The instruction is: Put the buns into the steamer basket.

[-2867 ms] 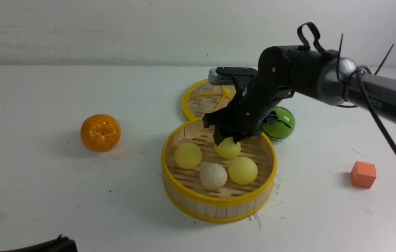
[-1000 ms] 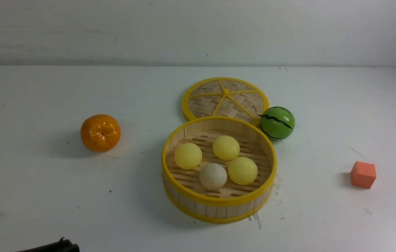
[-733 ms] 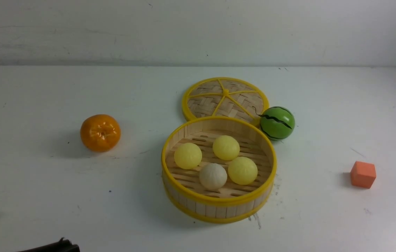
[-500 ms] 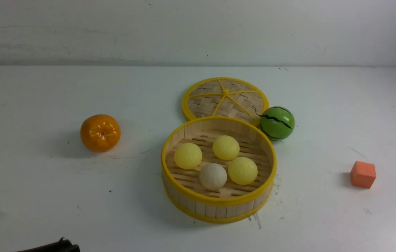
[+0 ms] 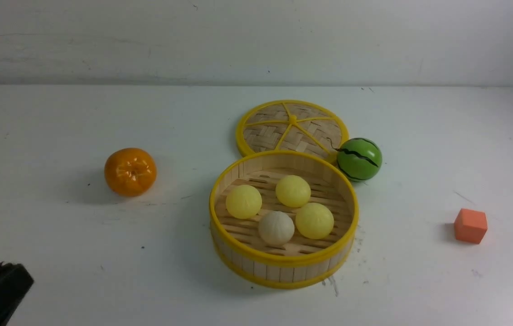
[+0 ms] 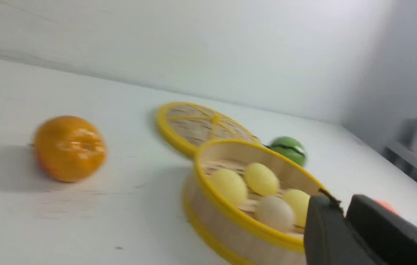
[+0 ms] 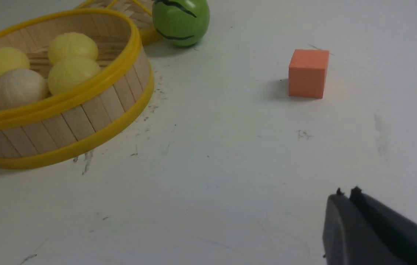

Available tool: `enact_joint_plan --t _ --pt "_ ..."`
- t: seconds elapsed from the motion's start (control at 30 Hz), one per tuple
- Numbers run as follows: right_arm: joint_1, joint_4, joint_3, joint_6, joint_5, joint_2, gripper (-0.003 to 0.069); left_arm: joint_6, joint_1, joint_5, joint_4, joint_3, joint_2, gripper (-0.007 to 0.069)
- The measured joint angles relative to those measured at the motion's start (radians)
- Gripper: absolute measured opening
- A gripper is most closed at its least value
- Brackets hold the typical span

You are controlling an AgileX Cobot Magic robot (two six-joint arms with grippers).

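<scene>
Wrapping up, by the look of it: counting all four buns [image 5: 314,221] inside the steamer basket [image 5: 283,260] on the desk [image 5: 170,290], so likely no placing left. Marking right tool [image 7: 346,195] as together, with nothing held; can't tell apart or together for left tool [image 6: 344,206], also without a bun. Next, probably just park both clear of the rim, without bumping the basket.

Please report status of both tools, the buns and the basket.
Left tool and right tool: no bun held. Four buns inside steamer basket. Lid behind, not covering it.
</scene>
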Motion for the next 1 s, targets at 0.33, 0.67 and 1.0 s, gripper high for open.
enact_joint_plan --t 0.33,0.67,1.0 --pt "0.0 0.001 0.0 0.0 0.002 -0.001 0.0021 -0.083 0.222 0.399 0.108 0.132 -0.21 -0.0013" --pt "0.0 0.003 0.0 0.0 0.005 -0.001 0.0032 -0.103 0.222 0.421 0.108 0.132 -0.21 -0.0013" --pt "0.0 0.003 0.0 0.0 0.005 -0.001 0.004 -0.103 0.222 0.422 0.108 0.132 -0.21 -0.0013"
